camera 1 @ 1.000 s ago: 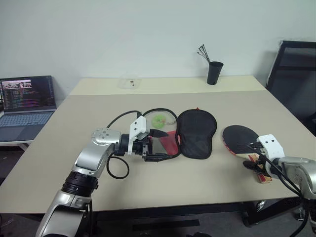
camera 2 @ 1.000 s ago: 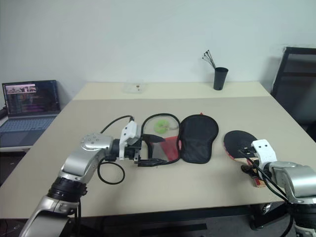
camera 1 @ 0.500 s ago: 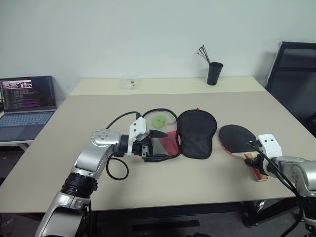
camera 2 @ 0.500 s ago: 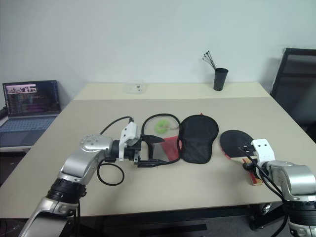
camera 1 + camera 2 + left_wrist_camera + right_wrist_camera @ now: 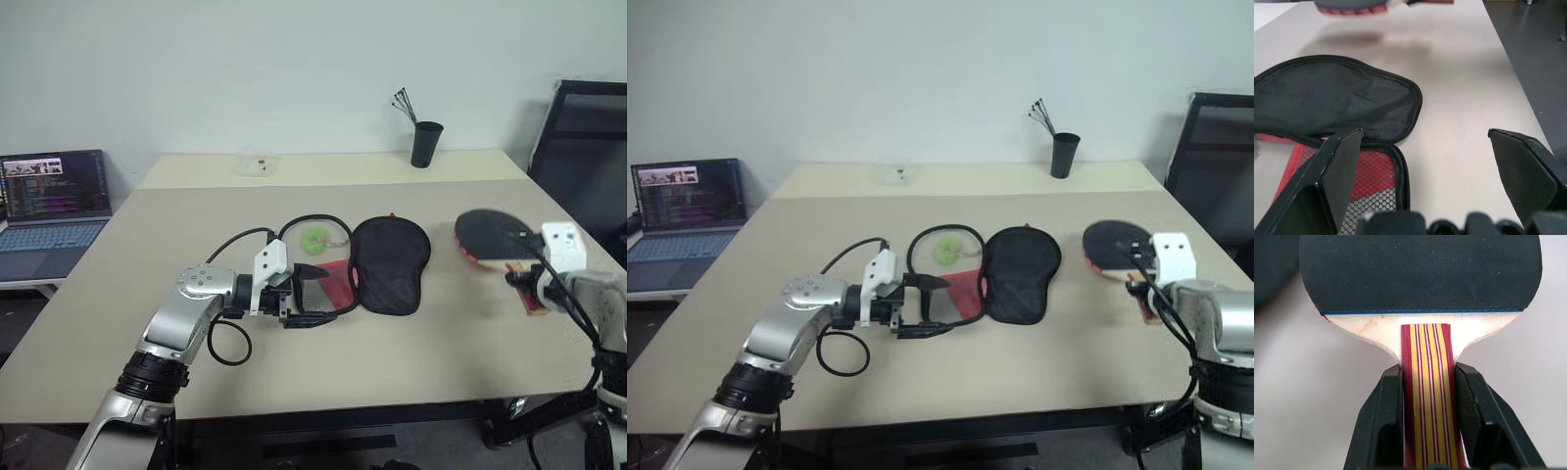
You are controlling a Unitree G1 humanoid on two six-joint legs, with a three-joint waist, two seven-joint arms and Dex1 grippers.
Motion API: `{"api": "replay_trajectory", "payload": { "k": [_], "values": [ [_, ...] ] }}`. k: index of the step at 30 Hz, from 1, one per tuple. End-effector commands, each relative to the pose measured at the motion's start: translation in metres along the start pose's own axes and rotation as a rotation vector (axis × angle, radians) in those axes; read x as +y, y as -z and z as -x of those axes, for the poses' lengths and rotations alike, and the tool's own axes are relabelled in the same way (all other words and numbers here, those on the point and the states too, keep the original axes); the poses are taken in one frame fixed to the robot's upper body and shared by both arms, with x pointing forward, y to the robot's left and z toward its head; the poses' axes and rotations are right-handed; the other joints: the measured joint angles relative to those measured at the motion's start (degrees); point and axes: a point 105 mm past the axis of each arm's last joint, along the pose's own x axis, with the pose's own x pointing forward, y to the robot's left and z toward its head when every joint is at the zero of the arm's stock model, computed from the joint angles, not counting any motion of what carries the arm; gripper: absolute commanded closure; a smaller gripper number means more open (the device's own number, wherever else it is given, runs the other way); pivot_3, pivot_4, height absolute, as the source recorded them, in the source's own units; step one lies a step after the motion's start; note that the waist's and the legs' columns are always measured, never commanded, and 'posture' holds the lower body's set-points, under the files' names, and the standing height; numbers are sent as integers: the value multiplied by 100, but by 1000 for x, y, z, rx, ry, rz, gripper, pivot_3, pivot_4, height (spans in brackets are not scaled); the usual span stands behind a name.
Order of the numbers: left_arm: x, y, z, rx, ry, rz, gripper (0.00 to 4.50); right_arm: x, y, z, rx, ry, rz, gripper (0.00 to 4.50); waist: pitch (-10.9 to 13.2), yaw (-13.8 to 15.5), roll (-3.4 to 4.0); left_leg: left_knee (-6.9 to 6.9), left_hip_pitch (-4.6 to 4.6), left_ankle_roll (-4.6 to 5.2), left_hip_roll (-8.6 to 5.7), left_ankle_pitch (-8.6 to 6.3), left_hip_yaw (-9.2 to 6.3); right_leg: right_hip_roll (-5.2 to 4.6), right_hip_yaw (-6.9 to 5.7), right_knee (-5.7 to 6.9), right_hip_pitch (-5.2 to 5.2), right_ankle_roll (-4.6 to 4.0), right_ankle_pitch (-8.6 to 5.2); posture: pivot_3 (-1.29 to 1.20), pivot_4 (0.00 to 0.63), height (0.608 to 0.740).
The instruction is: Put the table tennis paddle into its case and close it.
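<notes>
1. The paddle (image 5: 495, 236) sits at the right of the head views, lifted clear of the table (image 5: 196, 225), its round black blade toward the middle of the frame and its striped wooden handle pointing down toward the near edge of the table; the long axis lies roughly far to near, angled slightly to the right toward the handle.
2. The right gripper (image 5: 1426, 396) is clamped on that handle, one black finger (image 5: 1382, 411) pressing each side just below the blade (the blade looks near level).
3. The case (image 5: 390, 262) lies open at mid-frame on the table, black flap to the right, red mesh half to the left, well apart from the paddle.
4. The left gripper (image 5: 312, 297) rests at the case's red half with its fingers spread wide, holding nothing.
5. A second ago the paddle lay on the table lower in the frame, nearer the bottom right; it has since risen and moved up-frame with the right gripper. The case and left gripper have kept their place.
</notes>
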Motion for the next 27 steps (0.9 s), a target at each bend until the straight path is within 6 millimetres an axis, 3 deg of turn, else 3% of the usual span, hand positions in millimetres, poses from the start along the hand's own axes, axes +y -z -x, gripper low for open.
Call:
{"api": "replay_trajectory", "payload": {
  "k": [1,7,11,20,27],
  "values": [
    [0,-13,3,-32,-11,-42,0,46,-20,1,-75,-93,-4,3415,0,-33,0,0,1,0,2,0,0,2,0,1,0,0,0,0,150,740],
    [-2,-12,2,-34,-16,-39,0,103,-20,-17,-73,-190,-60,3415,1,-25,3,-1,-16,0,7,0,-9,-3,-6,0,-9,-1,0,0,150,740],
    [-3,-12,3,-31,-21,-38,0,122,-17,-31,-68,-209,-57,3415,1,-18,2,3,-26,1,2,0,-7,-24,-4,-5,-12,1,1,0,150,740],
    [-5,-11,3,-29,-31,-35,0,131,-8,-59,-68,-173,-41,3415,1,-48,2,2,-27,1,1,1,-8,-17,-6,-2,-16,1,2,0,150,740],
    [-5,-10,3,-30,-31,-34,0,138,3,-66,-36,-172,-33,3415,1,-89,3,1,-27,1,4,1,-8,-15,-5,-1,-17,1,2,0,150,740]
  ]
}}
